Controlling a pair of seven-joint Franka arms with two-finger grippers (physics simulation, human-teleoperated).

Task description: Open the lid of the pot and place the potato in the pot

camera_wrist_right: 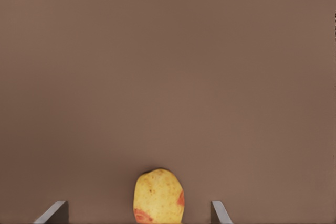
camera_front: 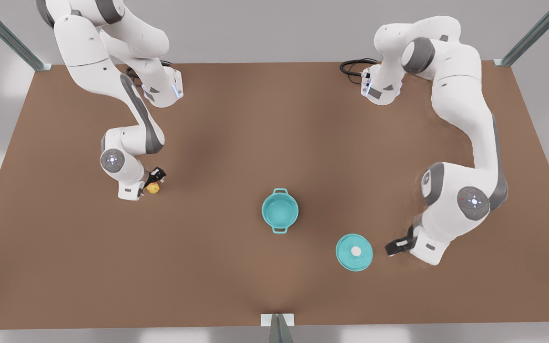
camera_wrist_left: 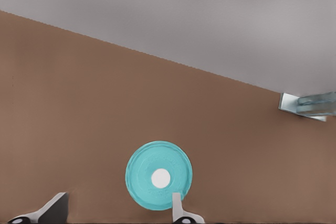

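Note:
The teal pot [camera_front: 266, 210] stands uncovered in the middle of the brown table, nothing inside it. The pot lid [camera_front: 354, 252], a flat teal disc with a white knob, lies flat on the table to the front view's right of the pot. My left gripper [camera_front: 396, 247] hovers just beside the lid [camera_wrist_left: 158, 175], open and not touching it. At the front view's left, the yellow-orange potato [camera_front: 153, 188] rests on the table. My right gripper [camera_front: 155, 181] is low over it, open, its fingers [camera_wrist_right: 219, 212] standing wide on either side of the potato [camera_wrist_right: 158, 196].
The brown table [camera_front: 236, 124] has open room between the potato and the pot. Metal frame posts stand at the table corners, with a bracket [camera_front: 277, 320] at the near edge also seen by the left wrist. Black cables [camera_front: 353, 66] lie at the back.

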